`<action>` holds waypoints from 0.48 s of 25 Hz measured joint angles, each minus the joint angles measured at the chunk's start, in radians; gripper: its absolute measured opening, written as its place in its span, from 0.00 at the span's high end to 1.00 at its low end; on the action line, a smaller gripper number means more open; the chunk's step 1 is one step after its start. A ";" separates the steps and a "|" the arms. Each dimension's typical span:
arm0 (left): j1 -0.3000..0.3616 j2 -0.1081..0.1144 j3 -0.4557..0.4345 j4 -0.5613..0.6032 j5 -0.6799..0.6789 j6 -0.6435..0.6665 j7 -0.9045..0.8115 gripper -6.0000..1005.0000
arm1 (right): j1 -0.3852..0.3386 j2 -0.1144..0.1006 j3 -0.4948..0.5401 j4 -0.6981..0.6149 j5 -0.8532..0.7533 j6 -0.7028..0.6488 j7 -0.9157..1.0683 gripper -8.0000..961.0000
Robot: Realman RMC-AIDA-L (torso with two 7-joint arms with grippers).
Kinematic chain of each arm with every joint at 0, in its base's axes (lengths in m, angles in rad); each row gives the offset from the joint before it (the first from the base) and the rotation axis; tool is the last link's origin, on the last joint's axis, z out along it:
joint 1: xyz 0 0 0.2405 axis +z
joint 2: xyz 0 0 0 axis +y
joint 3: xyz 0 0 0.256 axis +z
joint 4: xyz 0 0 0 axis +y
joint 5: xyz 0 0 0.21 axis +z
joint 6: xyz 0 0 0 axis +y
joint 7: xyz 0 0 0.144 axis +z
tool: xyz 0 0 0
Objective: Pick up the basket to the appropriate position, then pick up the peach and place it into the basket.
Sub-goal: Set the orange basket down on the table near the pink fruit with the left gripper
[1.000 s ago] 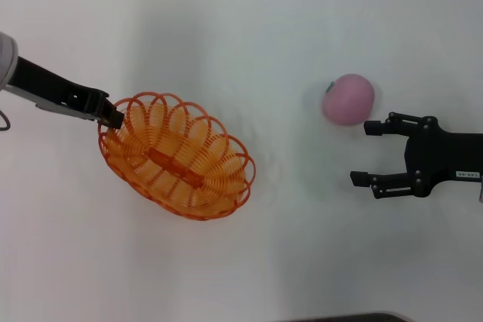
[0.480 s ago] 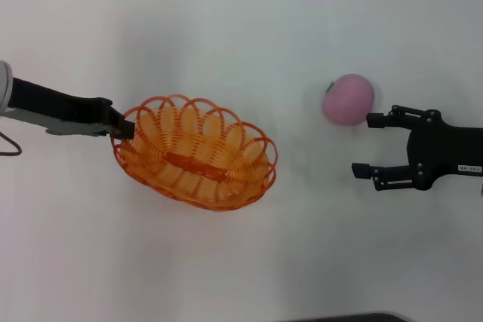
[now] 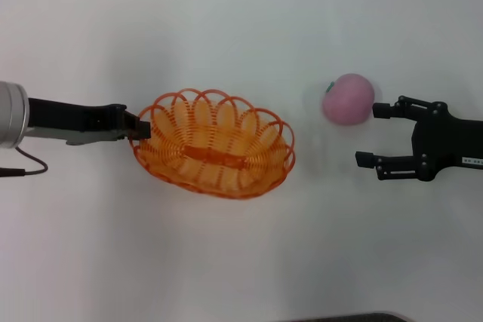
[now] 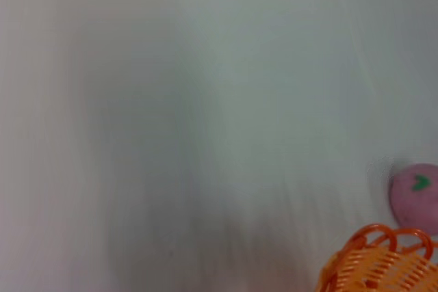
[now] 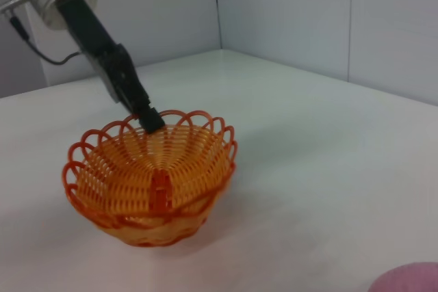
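Observation:
The orange wire-weave basket (image 3: pixel 215 143) sits at the table's middle, empty. My left gripper (image 3: pixel 140 127) is shut on its left rim. The basket also shows in the right wrist view (image 5: pixel 154 176) with the left gripper (image 5: pixel 147 118) on its far rim, and its rim shows in the left wrist view (image 4: pixel 380 264). The pink peach (image 3: pixel 348 99) lies to the right of the basket on the table; it shows in the left wrist view (image 4: pixel 415 196) and at the right wrist view's edge (image 5: pixel 407 280). My right gripper (image 3: pixel 372 135) is open, just right of the peach and slightly nearer me, not touching it.
The white table (image 3: pixel 241 262) holds nothing else. A pale wall with a corner seam (image 5: pixel 215 5) rises behind the table in the right wrist view. A dark edge (image 3: pixel 347 317) shows at the near side of the head view.
My left gripper has dragged the basket to the right and turned it level. My right gripper has moved slightly right and farther up beside the peach. The peach has not moved.

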 joint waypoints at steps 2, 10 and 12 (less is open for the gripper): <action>0.029 0.000 0.015 0.003 -0.041 -0.018 -0.003 0.94 | 0.001 0.000 0.001 -0.003 0.000 0.000 0.001 0.02; 0.105 0.000 0.128 0.004 -0.105 -0.106 -0.013 0.95 | 0.001 0.006 0.016 -0.013 0.001 -0.001 0.001 0.02; 0.119 0.000 0.143 0.003 -0.118 -0.124 -0.013 0.95 | 0.001 0.006 0.020 -0.014 0.001 -0.001 0.001 0.02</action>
